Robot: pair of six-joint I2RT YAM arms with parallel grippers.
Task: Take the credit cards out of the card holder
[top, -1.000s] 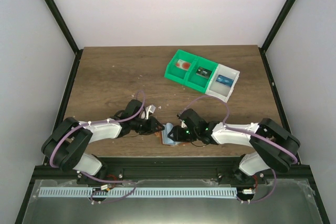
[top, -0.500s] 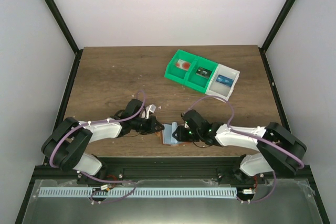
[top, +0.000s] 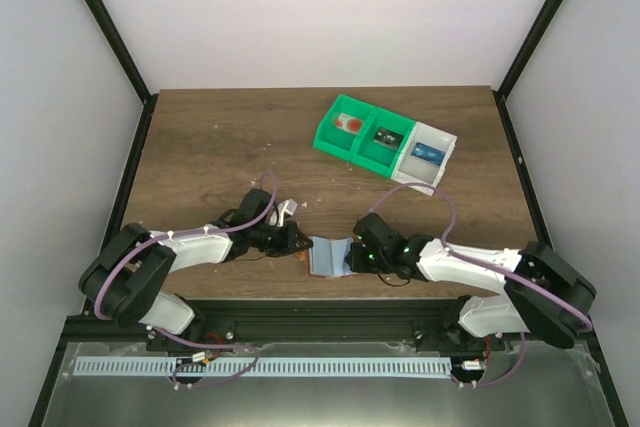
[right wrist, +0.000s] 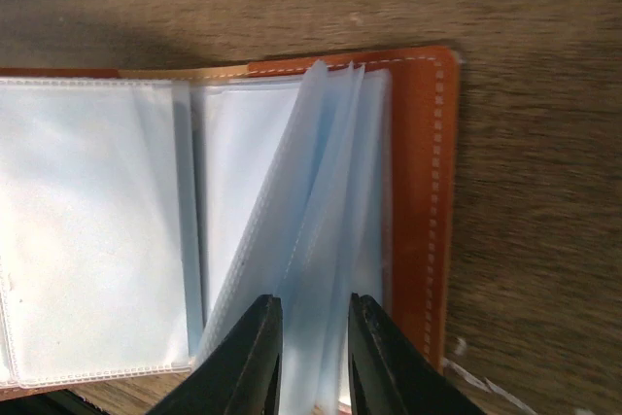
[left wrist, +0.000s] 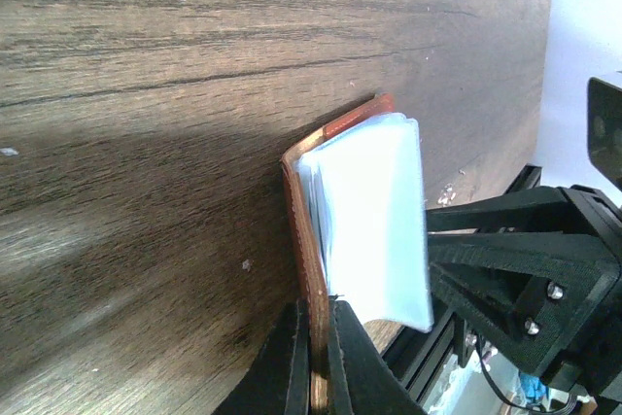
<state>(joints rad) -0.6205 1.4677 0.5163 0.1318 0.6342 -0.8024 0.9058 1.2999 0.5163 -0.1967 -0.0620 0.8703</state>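
Left gripper [left wrist: 314, 326]: clenched on brown cover edge of card holder [left wrist: 360, 211], bottom centre of left wrist view.
Right gripper [right wrist: 313, 323]: fingers straddle fan of clear sleeves [right wrist: 311, 191]; firm pinch or not, cannot tell.
Holder position: open, lower centre of top view, between both grippers, on table [top: 220, 147].
Progress, by judgement: 3 cards [top: 388, 137] seemingly already in tray [top: 345, 152], upper right, 1 per compartment. Visible sleeves look empty; rest unchecked.
Holder look: reddish-brown stitched cover, pale blue-grey pockets.
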